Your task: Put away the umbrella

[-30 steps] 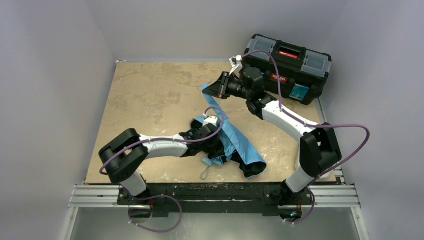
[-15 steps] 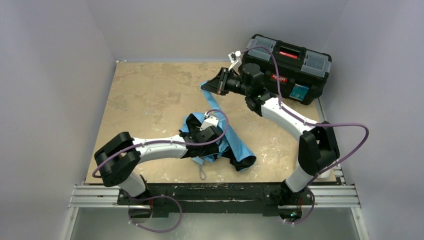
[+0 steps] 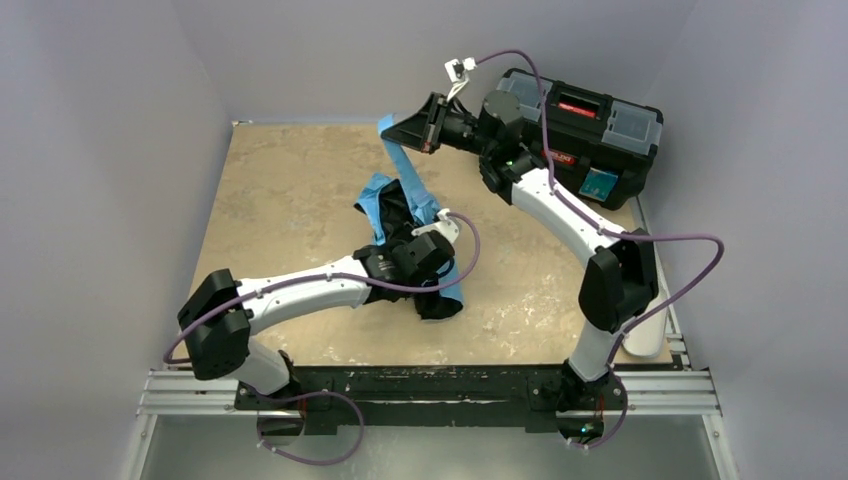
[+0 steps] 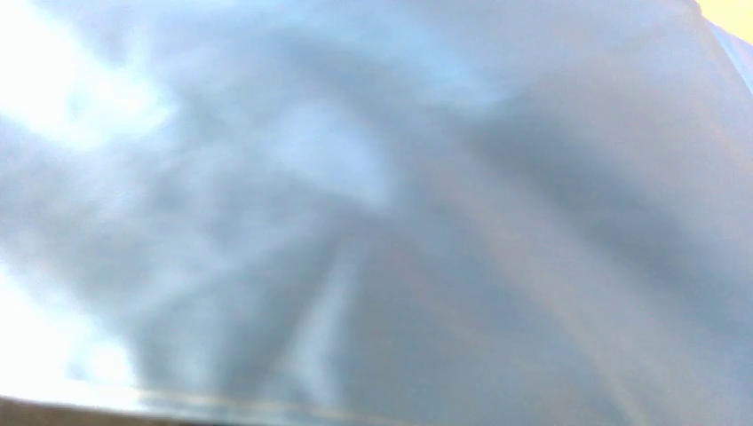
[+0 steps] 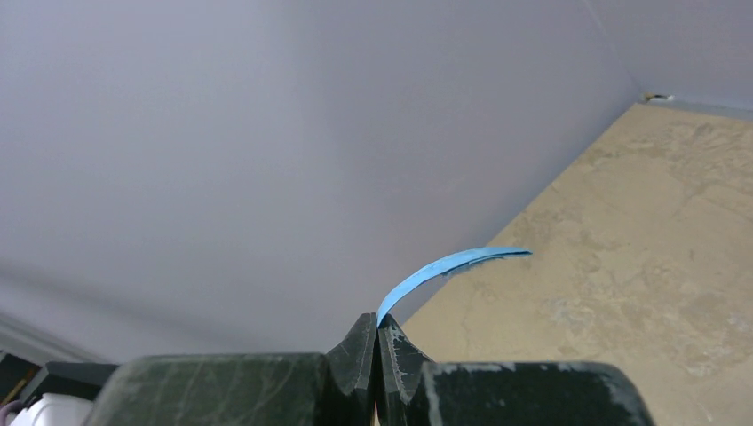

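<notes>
Umbrella [image 3: 384,197] lies bunched on the table [image 3: 280,190], under and around the left gripper [image 3: 424,262], whose opening cannot be told through blurred blue fabric. One canopy edge rises into the right gripper [image 5: 377,335], pinched tight between its fingers.

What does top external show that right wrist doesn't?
Top external only: the bunched umbrella with the left end effector on it, and the toolbox. Right wrist only: a close-up of the right end effector shut on the umbrella's thin blue edge. Both: that blue strip, the table and the wall.
</notes>
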{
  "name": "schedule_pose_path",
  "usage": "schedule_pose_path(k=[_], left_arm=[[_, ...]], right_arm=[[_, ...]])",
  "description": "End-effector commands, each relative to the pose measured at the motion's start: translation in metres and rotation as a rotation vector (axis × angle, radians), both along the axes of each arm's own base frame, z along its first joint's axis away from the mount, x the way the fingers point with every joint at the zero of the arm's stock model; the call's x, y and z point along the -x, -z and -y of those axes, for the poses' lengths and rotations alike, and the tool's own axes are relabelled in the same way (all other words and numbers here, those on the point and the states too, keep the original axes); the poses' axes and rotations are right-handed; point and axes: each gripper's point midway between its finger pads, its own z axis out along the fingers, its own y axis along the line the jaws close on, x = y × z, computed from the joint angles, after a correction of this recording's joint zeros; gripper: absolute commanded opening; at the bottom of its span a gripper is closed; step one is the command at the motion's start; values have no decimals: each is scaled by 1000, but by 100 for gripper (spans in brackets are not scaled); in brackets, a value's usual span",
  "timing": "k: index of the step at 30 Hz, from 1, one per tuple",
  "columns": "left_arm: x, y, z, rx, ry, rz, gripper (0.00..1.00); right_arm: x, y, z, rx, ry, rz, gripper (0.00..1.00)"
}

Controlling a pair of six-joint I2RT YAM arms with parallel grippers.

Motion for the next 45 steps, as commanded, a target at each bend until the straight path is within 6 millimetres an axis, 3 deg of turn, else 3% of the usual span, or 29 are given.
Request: schedule_pose_path(k=[1, 4, 7, 13, 19, 23, 29, 33, 35, 38, 45], left_arm=[[-2, -2, 10, -232, 105, 84, 0], [10, 16, 32, -281, 145, 97, 0], [26, 38, 55, -306, 171, 105, 0], [59, 100, 86, -408, 224, 53, 0], [82, 143, 85, -401, 206, -28, 0], [91, 153, 79, -378, 182, -87, 1], [110, 148, 76, -266, 187, -201, 41], [115, 123, 71, -206, 173, -216, 60], [119, 109, 72, -159, 180, -233, 87], [128, 91, 77, -73, 218, -280, 93], [136, 50, 78, 39, 232, -324, 96]], right_arm=[[25, -31, -14, -69, -115, 72, 0], [33, -15, -21, -32, -135, 82, 0], [36, 21, -22, 8, -144, 25, 0], [46, 129, -13, 177, -96, -141, 0], [67, 247, 12, 348, -31, -338, 0], [78, 290, 20, 393, -30, -413, 0], [84, 305, 25, 418, -29, -424, 0], [85, 302, 27, 415, -26, -408, 0], [85, 300, 28, 412, -24, -399, 0], [85, 299, 28, 410, -22, -394, 0], [82, 297, 26, 404, -18, -382, 0]])
